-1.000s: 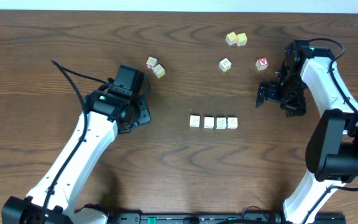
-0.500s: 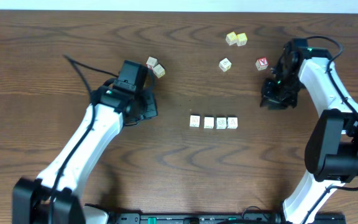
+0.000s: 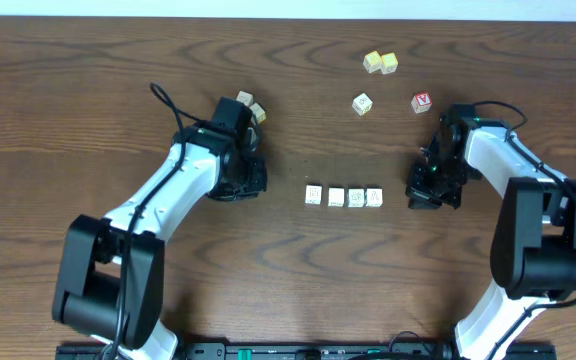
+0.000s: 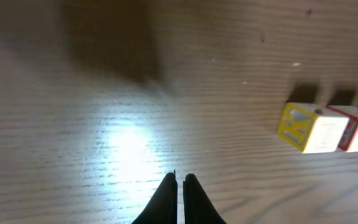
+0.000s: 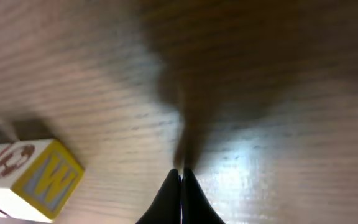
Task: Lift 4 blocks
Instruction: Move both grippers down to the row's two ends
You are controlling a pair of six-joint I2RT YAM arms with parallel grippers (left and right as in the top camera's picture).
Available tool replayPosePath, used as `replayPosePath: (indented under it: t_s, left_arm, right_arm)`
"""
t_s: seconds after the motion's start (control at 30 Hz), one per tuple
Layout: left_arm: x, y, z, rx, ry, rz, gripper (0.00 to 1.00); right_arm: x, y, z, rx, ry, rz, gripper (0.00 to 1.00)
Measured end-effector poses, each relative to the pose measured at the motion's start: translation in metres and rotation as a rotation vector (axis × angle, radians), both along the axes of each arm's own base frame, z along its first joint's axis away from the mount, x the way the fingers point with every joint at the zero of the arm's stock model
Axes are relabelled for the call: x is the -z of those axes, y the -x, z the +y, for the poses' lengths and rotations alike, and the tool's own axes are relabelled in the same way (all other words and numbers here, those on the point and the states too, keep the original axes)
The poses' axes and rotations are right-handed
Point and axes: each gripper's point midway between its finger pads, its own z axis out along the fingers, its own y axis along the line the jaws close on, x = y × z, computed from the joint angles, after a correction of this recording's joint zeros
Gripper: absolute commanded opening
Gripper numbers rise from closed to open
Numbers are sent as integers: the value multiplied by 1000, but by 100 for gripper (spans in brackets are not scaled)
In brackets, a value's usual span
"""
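Finding: my left pincer (image 4: 180, 182) was pressed together and pinched nothing, its tips low over the bare table (image 3: 298, 290), off the left end of the row. My right pincer (image 5: 180, 176) was likewise pressed together and empty, off the right end. The four blocks (image 3: 355, 197) lay in one line at the middle of the table, between the two pincers and touching neither. The overhead view showed the three right-hand ones close together and the leftmost block (image 3: 313, 194) set slightly apart from its neighbour. In my judgement the step in hand was the approach to both ends, so that the row could be clamped lengthwise between the closed tips and raised as one. To do it well, I judged that both tips should meet the end faces square, at mid-height and on the row's own axis. The left should first close the small gap, and the pressure should be even before any rise. An off-centre or uneven push would likely buckle the line. The red-lettered cube (image 3: 422, 102) lay well apart and posed no obstruction.
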Motion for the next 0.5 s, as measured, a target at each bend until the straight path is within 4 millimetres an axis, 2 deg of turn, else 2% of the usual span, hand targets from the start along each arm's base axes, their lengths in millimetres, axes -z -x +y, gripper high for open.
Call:
replayPosePath:
  t_s: [0.13,0.17,0.2,0.23,0.27,0.33,0.4,0.5]
  left_arm:
    - [-31,-29,-7,-2,31,-89,7]
    - [-46,-44,-8,-12,46,-137,7]
    - [-49,-47,-8,-15,49,-146,7]
    - [-54,-52,-7,-20,55,-164,7]
    - [-59,-58,-6,-26,60,-182,7]
    - [-60,-62,-5,-32,62,-191,8]
    - [-51,-63,-6,-30,56,-171,7]
    - [-25,-59,-13,-12,37,-108,7]
  right_arm:
    - [-15,3,-2,10,15,-22,1]
    - [-27,1,-5,15,32,-56,2]
    - [-32,0,-6,17,40,-71,6]
    - [-40,-1,-7,17,50,-100,1]
    - [-52,-4,-9,16,63,-142,1]
    - [-73,-10,-11,14,81,-224,1]
    - [-87,-12,-9,-3,87,-278,1]
    - [-87,-16,-3,-30,90,-298,1]
